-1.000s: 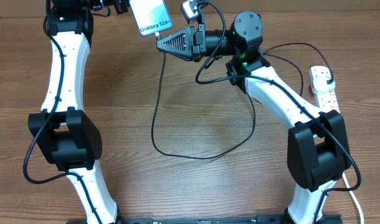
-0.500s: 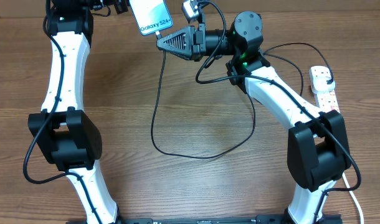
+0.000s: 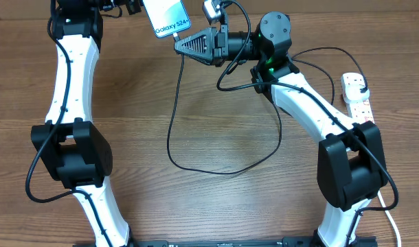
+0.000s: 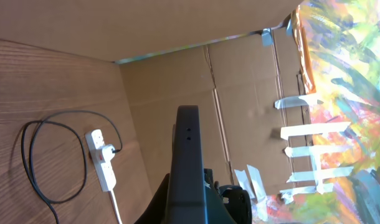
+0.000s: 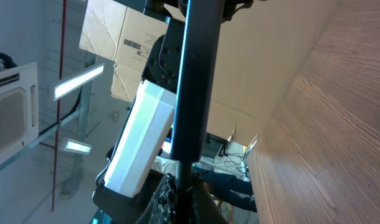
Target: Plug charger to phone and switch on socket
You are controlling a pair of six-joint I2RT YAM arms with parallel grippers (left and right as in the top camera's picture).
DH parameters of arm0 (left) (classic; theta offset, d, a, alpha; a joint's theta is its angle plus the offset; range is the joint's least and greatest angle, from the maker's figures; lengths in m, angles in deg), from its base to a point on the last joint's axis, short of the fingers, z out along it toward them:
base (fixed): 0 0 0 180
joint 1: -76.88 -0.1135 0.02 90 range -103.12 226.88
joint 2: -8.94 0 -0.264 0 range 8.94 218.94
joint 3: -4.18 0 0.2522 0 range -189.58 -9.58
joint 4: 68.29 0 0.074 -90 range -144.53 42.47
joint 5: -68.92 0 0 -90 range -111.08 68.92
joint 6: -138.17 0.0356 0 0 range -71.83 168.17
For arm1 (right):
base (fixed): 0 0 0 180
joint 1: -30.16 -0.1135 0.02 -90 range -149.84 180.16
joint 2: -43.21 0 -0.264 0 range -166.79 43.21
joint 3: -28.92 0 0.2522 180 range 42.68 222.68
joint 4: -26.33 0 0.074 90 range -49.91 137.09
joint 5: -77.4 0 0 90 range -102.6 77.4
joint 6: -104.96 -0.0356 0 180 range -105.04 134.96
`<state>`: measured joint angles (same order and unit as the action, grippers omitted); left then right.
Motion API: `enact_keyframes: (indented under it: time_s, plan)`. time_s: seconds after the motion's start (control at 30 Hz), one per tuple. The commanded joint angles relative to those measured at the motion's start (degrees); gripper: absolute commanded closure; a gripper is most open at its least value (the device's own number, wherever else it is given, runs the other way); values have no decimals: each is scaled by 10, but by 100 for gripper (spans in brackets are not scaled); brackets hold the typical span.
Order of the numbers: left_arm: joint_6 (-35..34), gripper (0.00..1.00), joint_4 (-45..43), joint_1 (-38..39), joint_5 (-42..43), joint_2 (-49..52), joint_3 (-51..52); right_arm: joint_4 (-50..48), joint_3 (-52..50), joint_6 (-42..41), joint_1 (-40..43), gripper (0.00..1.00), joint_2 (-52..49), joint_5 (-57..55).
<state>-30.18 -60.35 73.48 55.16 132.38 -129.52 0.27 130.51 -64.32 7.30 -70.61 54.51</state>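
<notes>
Gripping the phone (image 3: pixel 165 16) firmly, the left gripper (image 3: pixel 132 5) holds it above the table (image 3: pixel 223 213) at the far edge, screen lit. Just beside the phone's near end, the right gripper (image 3: pixel 178 46) is clamped on the charger (image 3: pixel 171 116) tip. Its cable hangs and loops across to the socket (image 3: pixel 356 96) at the far right.

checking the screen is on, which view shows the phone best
Overhead: the phone has its lit screen facing the camera, with its text legible. The left wrist view shows only its dark edge, and the right wrist view likewise catches it edge-on.
</notes>
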Motion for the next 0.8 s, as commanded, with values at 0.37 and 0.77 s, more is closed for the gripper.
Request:
enact_keyframes:
  time_s: [0.37, 0.77]
  plan:
    - [-3, 95, -4, 1, 18, -19, -10, -4, 10, 0, 9, 96, 17, -48]
    - [21, 95, -4, 9, 42, -19, -10, 3, 10, 0, 9, 96, 17, -68]
